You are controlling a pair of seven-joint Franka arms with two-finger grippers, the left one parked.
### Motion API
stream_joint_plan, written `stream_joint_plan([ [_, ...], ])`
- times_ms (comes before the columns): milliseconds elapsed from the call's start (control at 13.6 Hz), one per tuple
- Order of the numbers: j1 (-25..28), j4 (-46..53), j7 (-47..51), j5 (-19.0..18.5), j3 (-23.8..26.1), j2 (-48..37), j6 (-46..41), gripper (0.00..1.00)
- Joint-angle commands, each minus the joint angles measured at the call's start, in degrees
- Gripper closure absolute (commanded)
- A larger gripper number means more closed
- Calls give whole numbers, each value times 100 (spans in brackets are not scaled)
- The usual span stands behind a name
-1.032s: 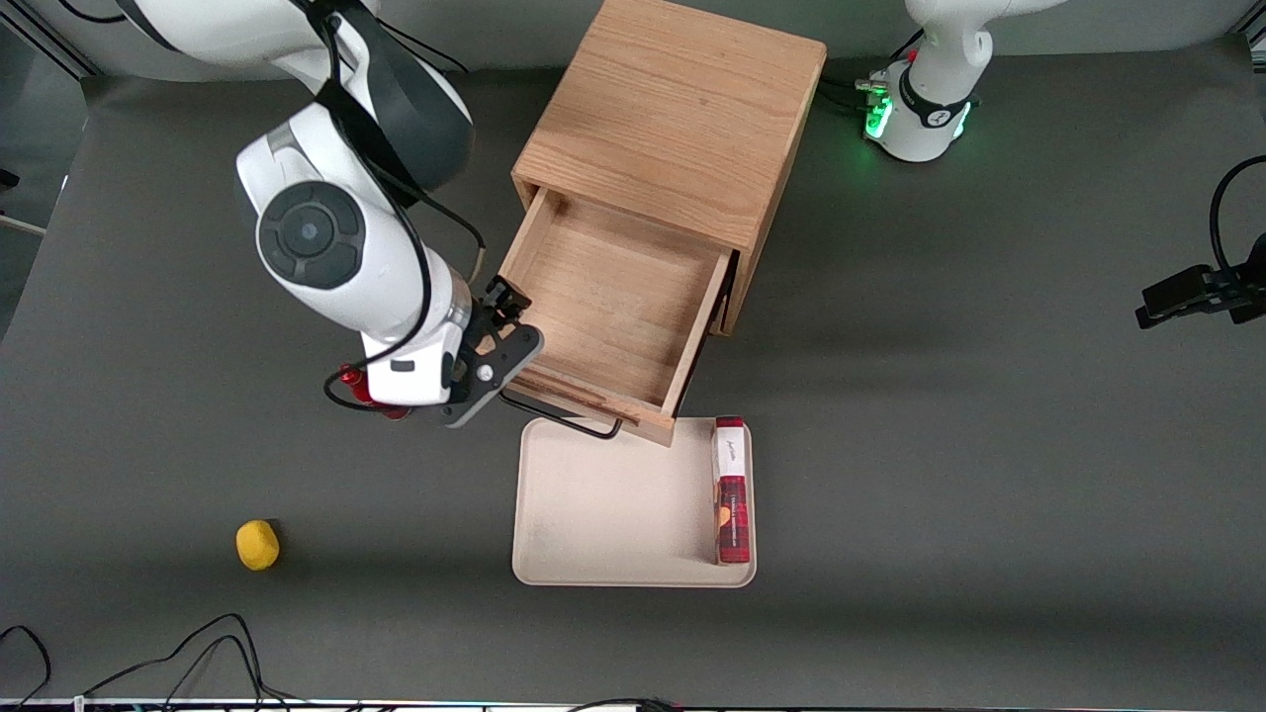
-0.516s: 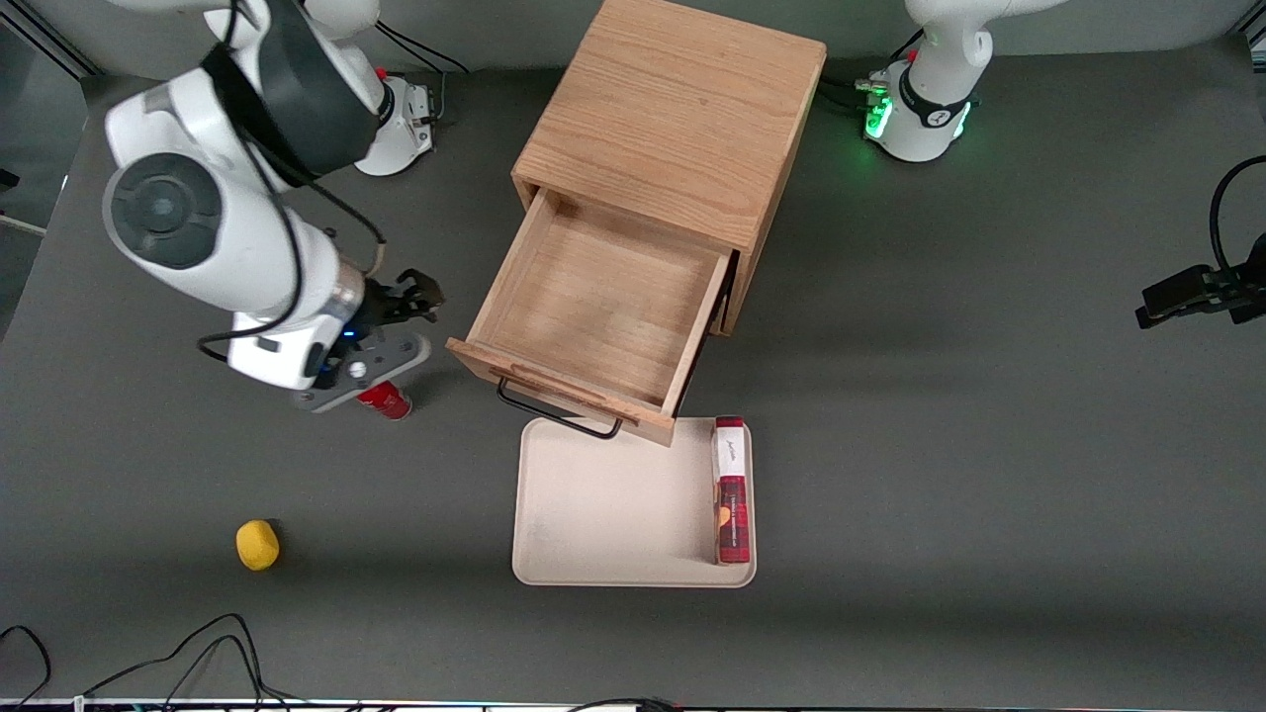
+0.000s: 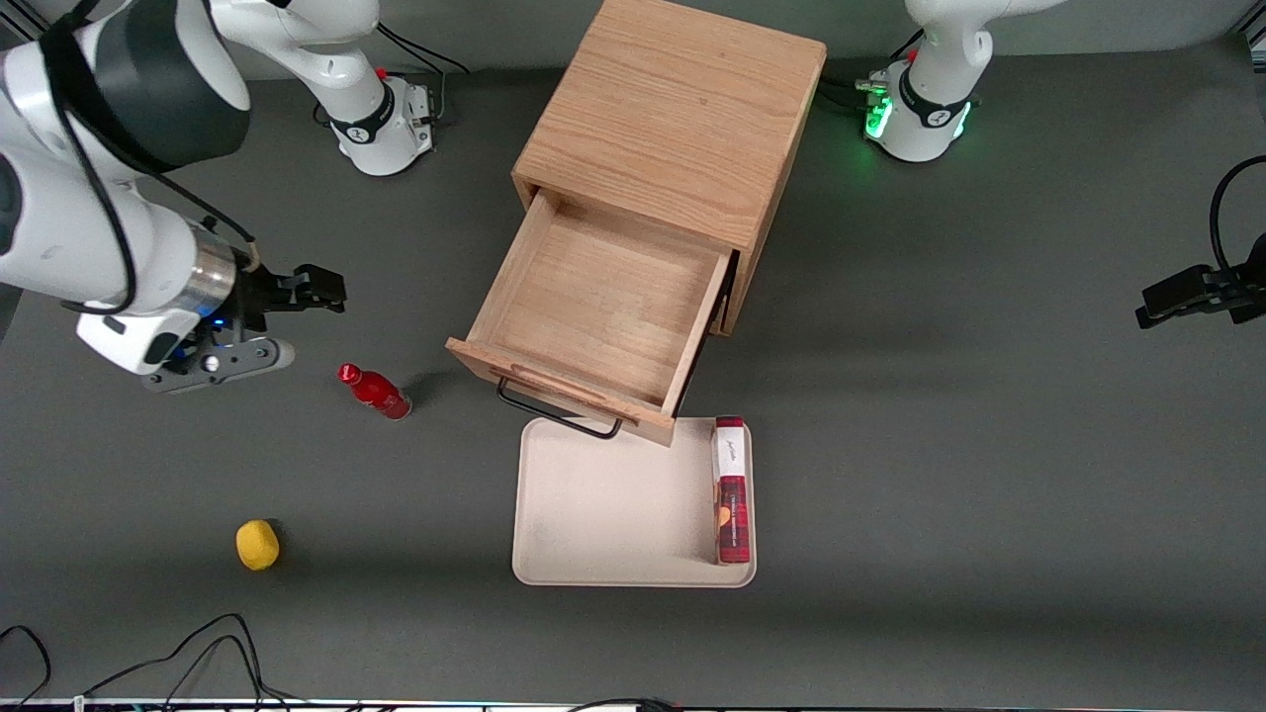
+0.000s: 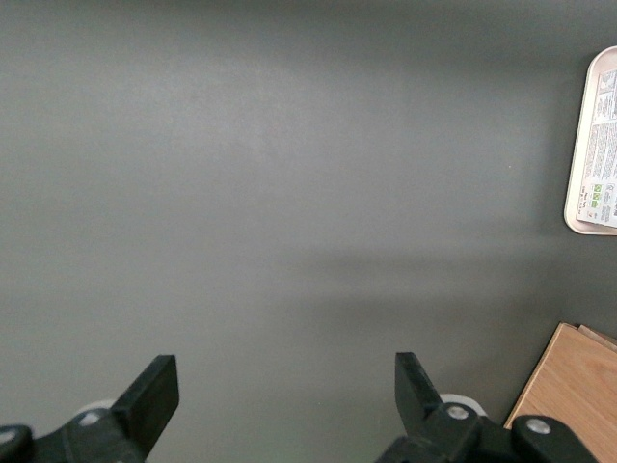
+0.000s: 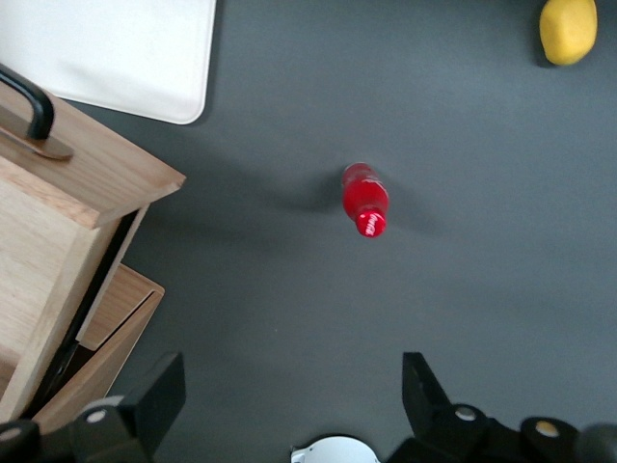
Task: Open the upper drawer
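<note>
Reading the table as a clock from the front view, the upper drawer (image 3: 603,326) stands pulled well out of the cabinet (image 3: 673,119) toward 7 o'clock, its bare wooden floor showing and its black handle (image 3: 554,415) hanging just over the edge of the tray (image 3: 613,514); by my eye the opening itself looks done, so what is left is getting the arm away cleanly; the gripper (image 3: 302,289) hangs well apart from the drawer, out at about 9 o'clock from it toward the working arm's end of the table, and in the right wrist view its fingers (image 5: 145,405) are spread wide with nothing between them; a small red bottle (image 3: 376,393) stands on the table between gripper and drawer, at roughly 5 o'clock from the gripper, and that is the thing I would watch; any further travel should stay high and head away from it, since a low sweep could tip it; I would also keep off the drawer's front corner, as a nudge there could push it back in or skew it; the lower drawer (image 5: 116,318) sits only a little proud under it and needs no touching; a yellow lump (image 3: 257,545) lies far off at 8 o'clock, out of harm's way
</note>
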Motion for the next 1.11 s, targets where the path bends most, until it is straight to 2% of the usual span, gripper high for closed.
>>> stream_joint_plan([
  [0,-278,-596,97,124,73,-505,167,0],
  [147,-339,-1341,71,124,64,-1039,535,0],
  [295,-376,-1792,-376,133,-58,-1393,652,0],
  [369,-96,-1802,-421,132,-424,-1429,643,0],
  [442,516,-1776,-439,132,-1133,-1447,608,0],
  [516,844,-1759,-466,150,-1636,-1473,573,0],
  [664,891,-1724,-772,133,-1720,-1500,537,0],
  [1032,865,-1644,-809,132,-1746,-1473,528,0],
])
